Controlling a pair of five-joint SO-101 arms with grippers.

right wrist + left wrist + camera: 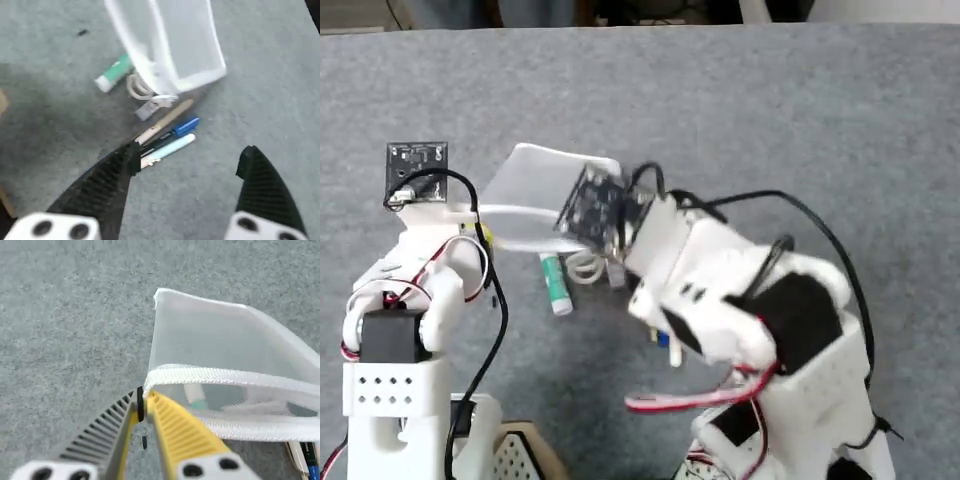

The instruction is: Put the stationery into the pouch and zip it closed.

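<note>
White translucent mesh pouch [545,195] with a white zip band along its mouth, on the grey carpet-textured table [770,110] near the middle. Mouth turned toward the two arms and gaping, zip undone along the visible stretch, one corner lifted off the table.

At left: left gripper [142,401], yellow and grey ribbed jaws pinched together on the zip-end corner of the pouch, propping the mouth up and open.

Just beside that mouth and outside it: a green-and-white glue stick [555,282] lying flat, and a white looped coil [585,268] close against the zip band. Through the mesh in the left wrist view, a green-tipped shape; impossible to tell whether inside or underneath.

Further right, near the mouth but apart from it: a beige pencil [165,121], a blue-capped pen [184,127] and a pale blue pen [172,146], side by side and roughly parallel. Above them: right gripper [191,152], black jaws spread wide, nothing held.

Step in hand, by judgement: loading, at an early stage, with most or all of the stationery outside and zipping not yet due. Next move likely calling for the right gripper to lower over one pen, close across its barrel and feed it lengthwise into the mouth, the left pinch holding the opening up. Thin round pens likely to roll under a poor grip; limp mesh likely to fold shut if let go.
</note>
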